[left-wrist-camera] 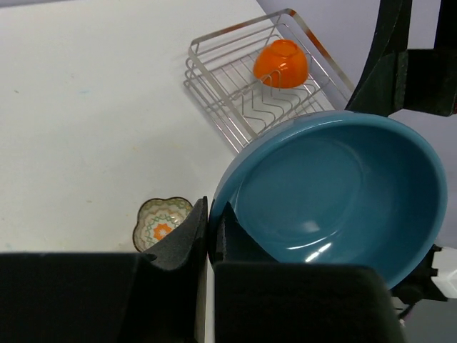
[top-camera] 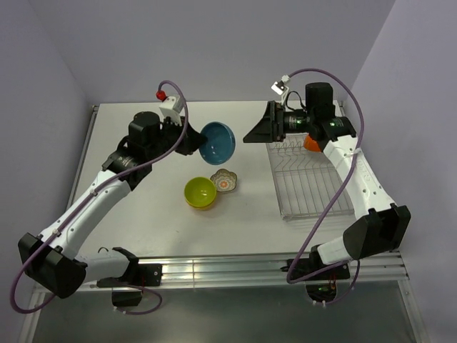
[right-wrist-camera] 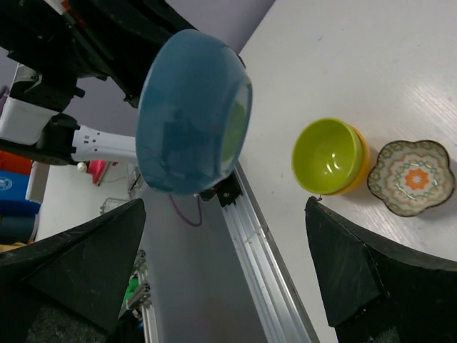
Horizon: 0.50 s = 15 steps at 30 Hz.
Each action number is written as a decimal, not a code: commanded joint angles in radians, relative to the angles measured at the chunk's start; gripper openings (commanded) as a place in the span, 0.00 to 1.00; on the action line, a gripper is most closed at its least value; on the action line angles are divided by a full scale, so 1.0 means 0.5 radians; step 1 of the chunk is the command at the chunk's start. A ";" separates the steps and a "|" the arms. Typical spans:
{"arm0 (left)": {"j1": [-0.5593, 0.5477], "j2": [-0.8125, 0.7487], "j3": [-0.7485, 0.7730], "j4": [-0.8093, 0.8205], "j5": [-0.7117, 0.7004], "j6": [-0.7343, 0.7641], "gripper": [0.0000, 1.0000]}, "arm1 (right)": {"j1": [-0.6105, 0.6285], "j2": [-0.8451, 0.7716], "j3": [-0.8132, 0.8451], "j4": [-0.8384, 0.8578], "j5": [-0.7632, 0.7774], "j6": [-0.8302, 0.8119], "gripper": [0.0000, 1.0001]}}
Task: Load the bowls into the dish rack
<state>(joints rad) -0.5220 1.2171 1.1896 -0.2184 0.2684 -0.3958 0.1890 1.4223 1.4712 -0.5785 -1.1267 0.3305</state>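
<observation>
Risk sits in the handover: your left gripper (left-wrist-camera: 211, 221) pinches the blue bowl (top-camera: 218, 141) by its rim, mid-air, and your right gripper (top-camera: 258, 130) gapes open beside it. Let go early and it drops short of the rack (top-camera: 314, 187).

Light falls bright, even and diffuse from above, so on the white counter (top-camera: 143, 207) the arms and bowls cast only faint, soft-edged shadows, and the top view is sharp across the frame. In the left wrist view the glossy inside of the blue bowl (left-wrist-camera: 335, 193) carries small white glints low on its wall, while the left claw (left-wrist-camera: 211, 218) at the bottom edge is near-black and soft. In the right wrist view the right claw (right-wrist-camera: 225, 207) shows as two dark, out-of-focus wedges in the lower corners, the counter has a pale sheen at upper right, and the green bowl (right-wrist-camera: 330, 156) holds a small highlight.
</observation>
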 commanded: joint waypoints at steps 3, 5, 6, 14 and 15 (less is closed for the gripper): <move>0.007 0.014 0.063 0.084 0.092 -0.242 0.00 | 0.113 -0.053 -0.025 0.337 0.072 0.342 1.00; 0.013 0.038 0.054 0.096 0.092 -0.334 0.00 | 0.134 -0.083 -0.107 0.502 0.161 0.531 1.00; 0.025 0.048 0.045 0.105 0.126 -0.368 0.00 | 0.149 -0.099 -0.132 0.549 0.185 0.584 1.00; 0.050 0.121 0.026 0.145 0.215 -0.515 0.00 | 0.251 -0.077 -0.129 0.577 0.311 0.725 1.00; 0.050 0.124 0.026 0.151 0.218 -0.521 0.00 | 0.254 -0.077 -0.132 0.583 0.308 0.735 1.00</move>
<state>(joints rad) -0.5007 1.2877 1.1893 -0.2150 0.3397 -0.6109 0.3019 1.4063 1.3949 -0.3485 -0.9924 0.6498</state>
